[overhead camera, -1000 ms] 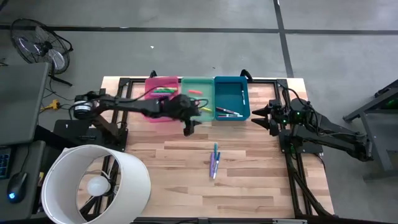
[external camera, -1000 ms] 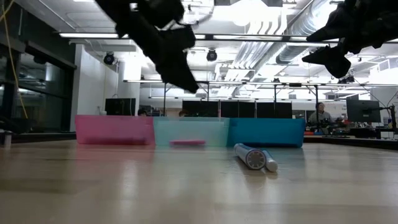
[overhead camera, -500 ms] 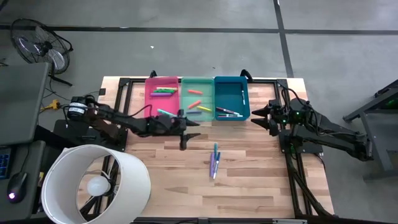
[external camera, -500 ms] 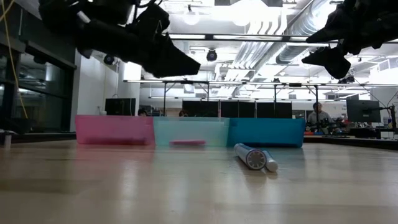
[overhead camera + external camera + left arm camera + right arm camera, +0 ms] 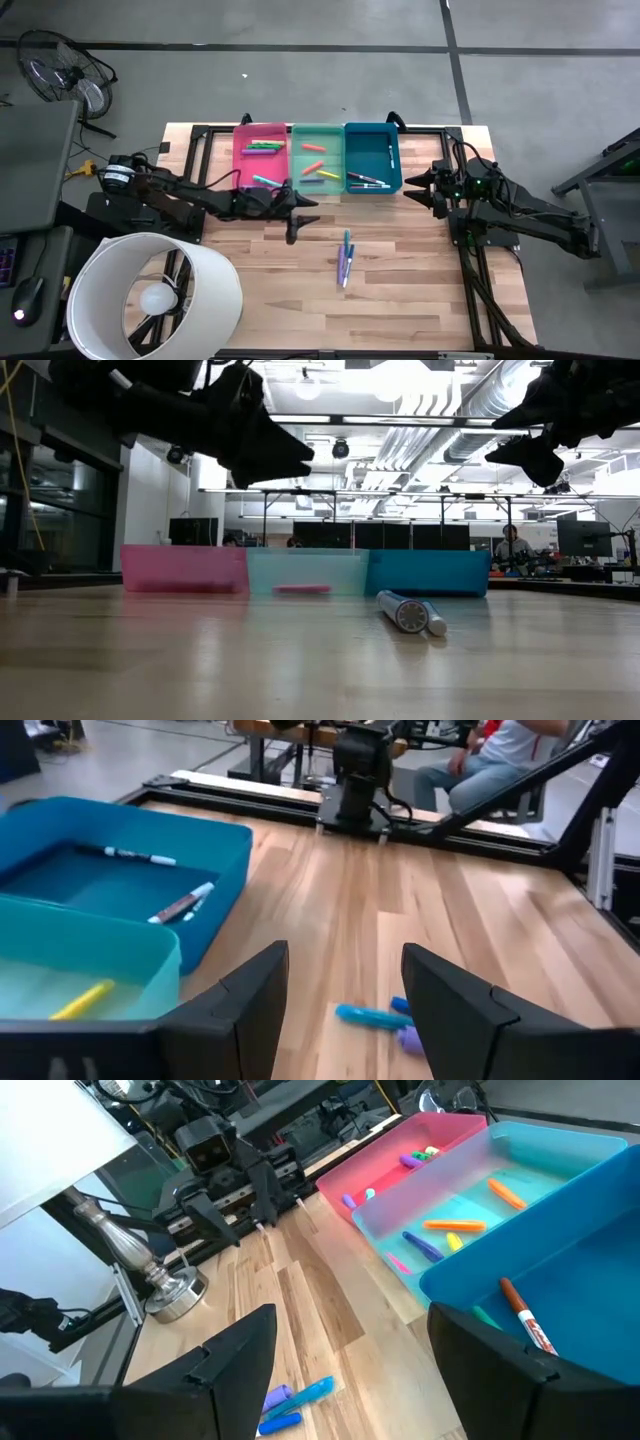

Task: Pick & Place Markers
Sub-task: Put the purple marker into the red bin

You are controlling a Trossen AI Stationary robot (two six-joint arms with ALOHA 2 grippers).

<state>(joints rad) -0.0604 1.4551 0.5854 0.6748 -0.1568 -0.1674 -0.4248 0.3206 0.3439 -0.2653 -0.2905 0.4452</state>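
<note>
Two or three loose markers (image 5: 345,257), blue and purple, lie side by side on the wooden table; they also show in the low view (image 5: 405,610), the left wrist view (image 5: 370,1016) and the right wrist view (image 5: 295,1398). More markers lie inside the pink bin (image 5: 260,152), the green bin (image 5: 318,160) and the blue bin (image 5: 372,160). My left gripper (image 5: 305,215) hangs open above the table just near of the green bin and to the far left of the loose markers, empty (image 5: 345,960). My right gripper (image 5: 412,187) waits open beside the blue bin's right wall (image 5: 352,1320).
The three bins stand in a row along the table's far edge. A large white lamp shade (image 5: 155,295) covers the near left corner. Black frame rails run along the table's sides. A person (image 5: 500,745) sits beyond the table's right side. Bare wood lies around the loose markers.
My left gripper has drawn back from above the pink and green bins toward the table's near edge. It has tipped from pointing steeply down to pointing nearly level toward the table's right. The markers and bins have stayed where they were.
</note>
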